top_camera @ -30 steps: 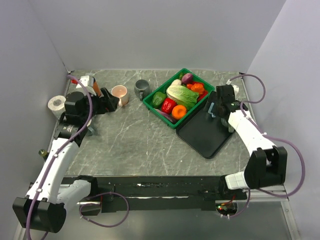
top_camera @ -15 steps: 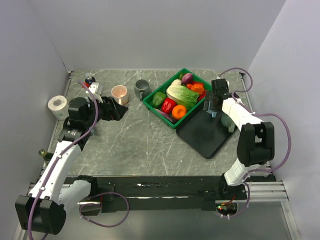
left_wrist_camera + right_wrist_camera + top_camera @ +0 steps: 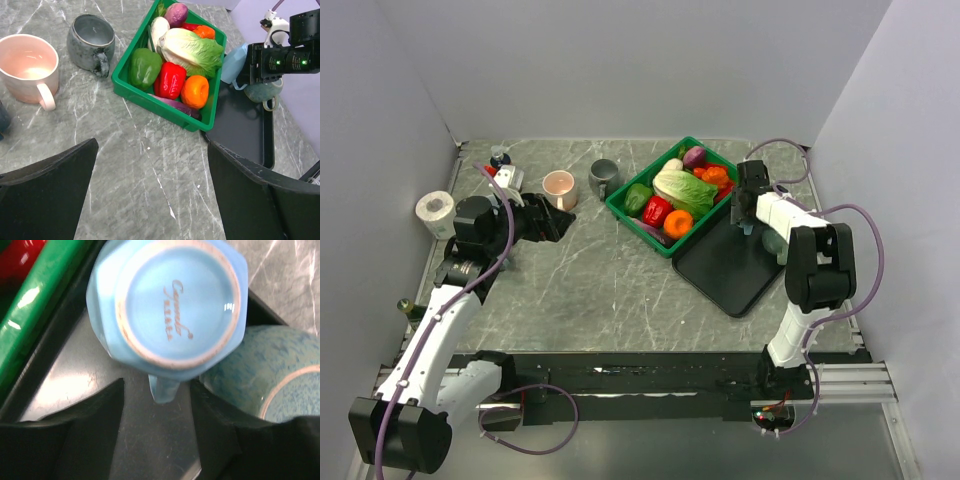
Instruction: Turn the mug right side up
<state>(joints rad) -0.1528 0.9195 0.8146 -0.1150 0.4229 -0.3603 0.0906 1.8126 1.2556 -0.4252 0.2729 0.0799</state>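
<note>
From above, the left gripper (image 3: 548, 220) hangs just beside a pink mug (image 3: 560, 187); the right gripper (image 3: 747, 208) hangs over the far corner of the tray (image 3: 725, 272), next to the green bin (image 3: 642, 227). How far either is open cannot be told from here. The left wrist view shows the left gripper's fingers (image 3: 45, 200) spread wide and holding nothing. Across the table, the blue mug (image 3: 231, 62) stands on the tray, partly hidden behind the right gripper. In the right wrist view, the right gripper's fingers (image 3: 75, 435) are apart and grip nothing. The blue mug is upside down with its ringed base up. Its handle (image 3: 162, 387) points into the gap between the fingertips. A teal mug (image 3: 260, 375) stands just beside it.
</note>
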